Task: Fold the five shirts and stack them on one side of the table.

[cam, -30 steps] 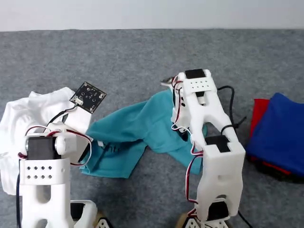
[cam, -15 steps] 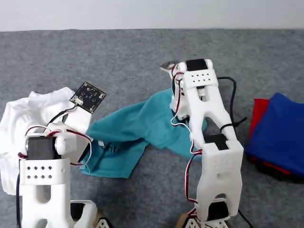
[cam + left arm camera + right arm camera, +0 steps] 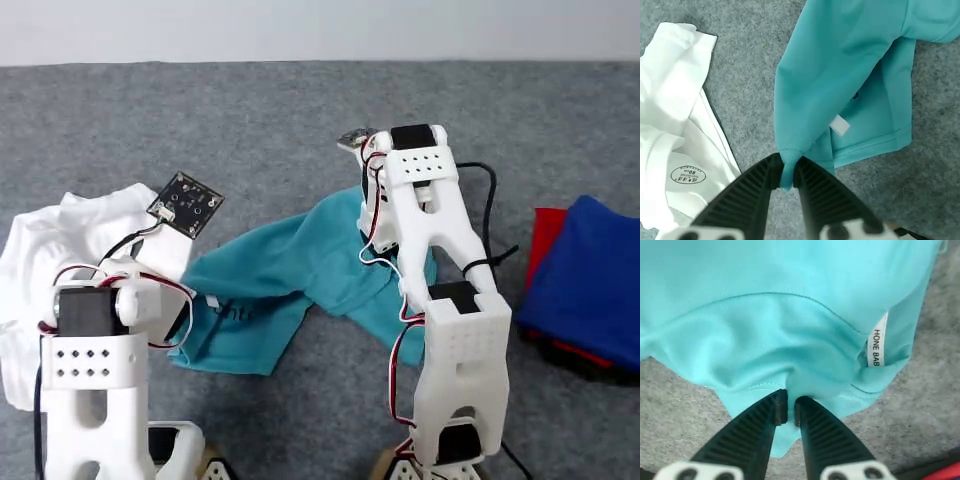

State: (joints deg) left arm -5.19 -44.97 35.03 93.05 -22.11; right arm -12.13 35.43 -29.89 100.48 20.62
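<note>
Left hand (image 3: 788, 170) pinched tight on a bunched fold of the teal shirt (image 3: 285, 265). Right hand (image 3: 788, 407) clamped on another edge of the same shirt, near its label. Teal shirt lies mid-bench, stretched between the two arms. White shirt (image 3: 45, 250) crumpled at left, partly under the left arm. Blue shirt (image 3: 590, 280) folded on top of a red shirt (image 3: 545, 232) at the right edge of the bench (image 3: 230, 120).

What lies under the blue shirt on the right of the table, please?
A red shirt peeks out beneath the blue shirt; most of it is covered, so anything further below cannot be seen.
</note>
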